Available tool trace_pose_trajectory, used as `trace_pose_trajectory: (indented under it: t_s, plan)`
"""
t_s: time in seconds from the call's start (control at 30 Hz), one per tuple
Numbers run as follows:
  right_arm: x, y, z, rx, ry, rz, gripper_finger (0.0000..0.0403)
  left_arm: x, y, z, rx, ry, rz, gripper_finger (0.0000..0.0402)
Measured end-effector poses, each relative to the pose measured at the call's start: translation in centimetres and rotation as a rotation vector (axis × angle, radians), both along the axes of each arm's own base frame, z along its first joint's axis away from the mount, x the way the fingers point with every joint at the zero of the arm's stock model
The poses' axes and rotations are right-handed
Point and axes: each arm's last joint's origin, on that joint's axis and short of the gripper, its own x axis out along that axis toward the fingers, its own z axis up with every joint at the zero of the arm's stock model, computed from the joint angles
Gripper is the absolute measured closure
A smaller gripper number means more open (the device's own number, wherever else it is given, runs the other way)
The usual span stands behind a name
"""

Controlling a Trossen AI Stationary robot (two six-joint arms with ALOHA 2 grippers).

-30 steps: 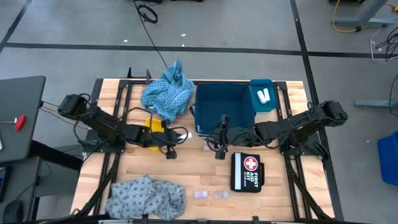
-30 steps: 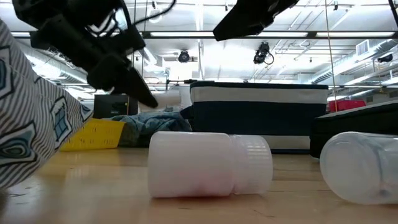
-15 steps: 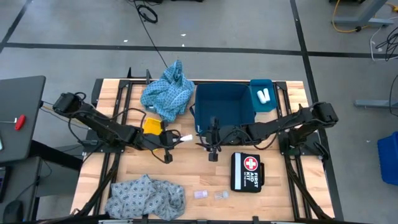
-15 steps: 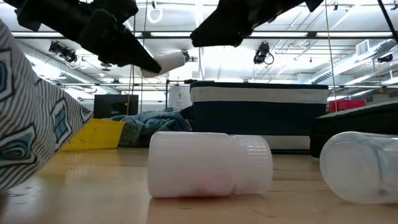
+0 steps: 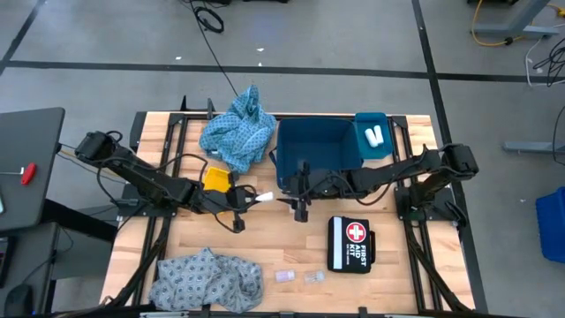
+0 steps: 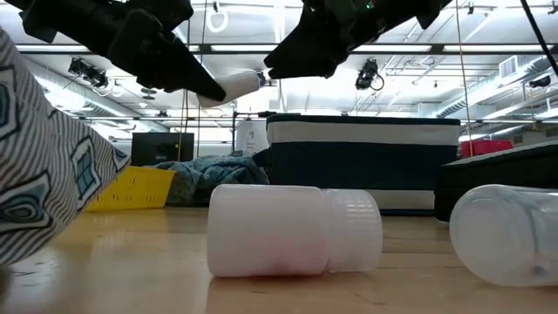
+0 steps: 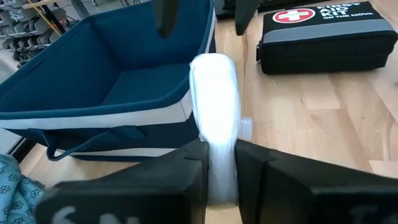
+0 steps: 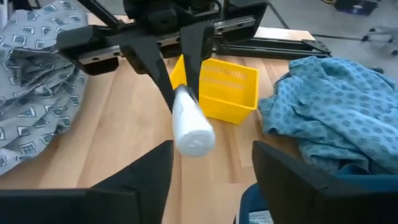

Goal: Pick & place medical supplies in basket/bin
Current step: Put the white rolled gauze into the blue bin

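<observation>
The left pincer point(image 5: 250, 199) pinches a white roll point(image 7: 214, 99) above the counter point(image 5: 265, 243), offered toward the spread right pincer point(image 5: 299, 196) (apparently a handover), which next must close around it beside the blue basket point(image 5: 320, 152).

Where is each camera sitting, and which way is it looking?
High view: above, looking down at table, both arms.
Low view: table height, looking across; arms overhead.
Left wrist view: behind left tool, which holds white roll; faces blue bin.
Right wrist view: behind open right tool, facing left tool.
Shared: both wrist views show the roll.
</observation>
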Motion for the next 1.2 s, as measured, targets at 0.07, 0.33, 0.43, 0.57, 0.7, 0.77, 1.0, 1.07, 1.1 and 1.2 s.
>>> trace_pose_trajectory:
  t_s: [0.07, 0.33, 0.43, 0.57, 0.7, 0.77, 1.0, 1.07, 1.1, 1.2]
  plan:
    - [0.03, -0.05, 0.02, 0.002, -0.001, 0.022, 0.0154, 0.02, -0.01, 0.04, 0.001, -0.004, -0.001, 0.0355]
    - [0.04, 0.00, 0.04, 0.007, -0.003, 0.037, 0.0151, 0.13, -0.06, 0.29, -0.002, -0.026, -0.005, 0.0355]
    - [0.29, 0.07, -0.02, 0.012, -0.022, 0.047, 0.0155, 0.20, -0.10, 0.45, -0.011, -0.043, -0.011, 0.0355]
    - [0.76, 0.21, -0.23, 0.022, -0.049, 0.071, 0.0155, 0.39, -0.24, 0.92, -0.039, -0.093, -0.039, 0.0355]
    - [0.78, 0.21, -0.25, 0.008, -0.054, 0.077, 0.0156, 0.43, -0.28, 0.98, -0.043, -0.098, -0.050, 0.0355]
    - [0.81, 0.21, -0.31, 0.003, -0.052, 0.075, 0.0156, 0.43, -0.27, 0.97, -0.043, -0.098, -0.050, 0.0355]
    - [0.87, 0.22, -0.23, 0.001, -0.063, 0.078, 0.0156, 0.43, -0.28, 0.97, -0.045, -0.097, -0.054, 0.0355]
    - [0.90, 0.23, -0.14, -0.001, -0.073, 0.081, 0.0156, 0.43, -0.28, 0.97, -0.044, -0.097, -0.054, 0.0355]
    - [0.90, 0.23, -0.14, -0.003, -0.073, 0.083, 0.0158, 0.43, -0.28, 0.97, -0.044, -0.096, -0.054, 0.0355]
    - [0.90, 0.24, -0.14, -0.002, -0.073, 0.088, 0.0170, 0.43, -0.28, 0.97, -0.044, -0.096, -0.054, 0.0355]
